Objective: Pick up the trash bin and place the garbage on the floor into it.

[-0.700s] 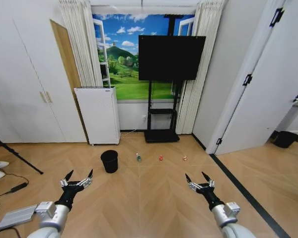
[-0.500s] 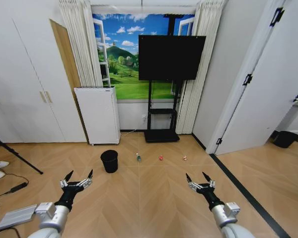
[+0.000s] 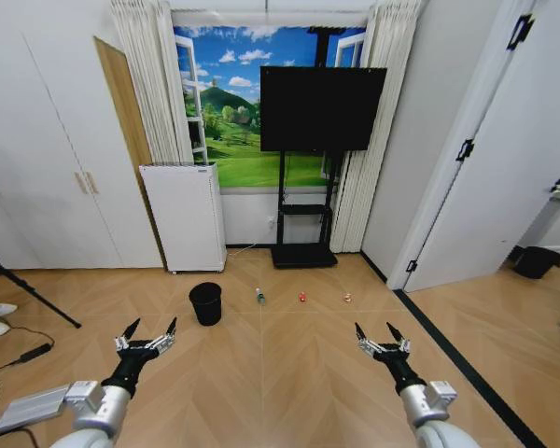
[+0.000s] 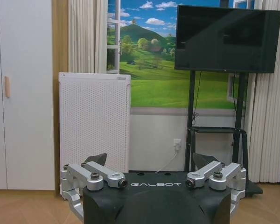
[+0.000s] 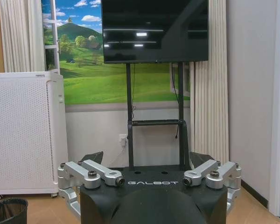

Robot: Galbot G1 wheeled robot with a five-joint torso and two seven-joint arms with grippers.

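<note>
Head view puts the bin (image 3: pixel 205 303) at centre frame, a little left of the middle line, upright on the wood floor below the white cabinet (image 3: pixel 184 217). To its right runs a short row of garbage: the bottle (image 3: pixel 259 296) just beside it, then the red piece (image 3: pixel 301 298), then the red-and-white piece (image 3: pixel 347 299), all on roughly the same line across the frame.

My left gripper (image 3: pixel 147 336) sits in the lower left, jaws spread wide and holding nothing, pointing up-frame toward the bin. My right gripper (image 3: pixel 381 340) mirrors it in the lower right, also spread and bare. Both are well apart from anything on the floor.

What matters to me is this: the bin lies above and slightly right of the left jaws, clearly nearer that arm than the right one, so I judge the left the natural arm for the pick. The bin's axis is vertical, rim up. The red-and-white piece lies nearly straight up-frame from the right jaws.

Right wrist view catches the bin's rim (image 5: pixel 8 208) at lower left, below the cabinet.
</note>
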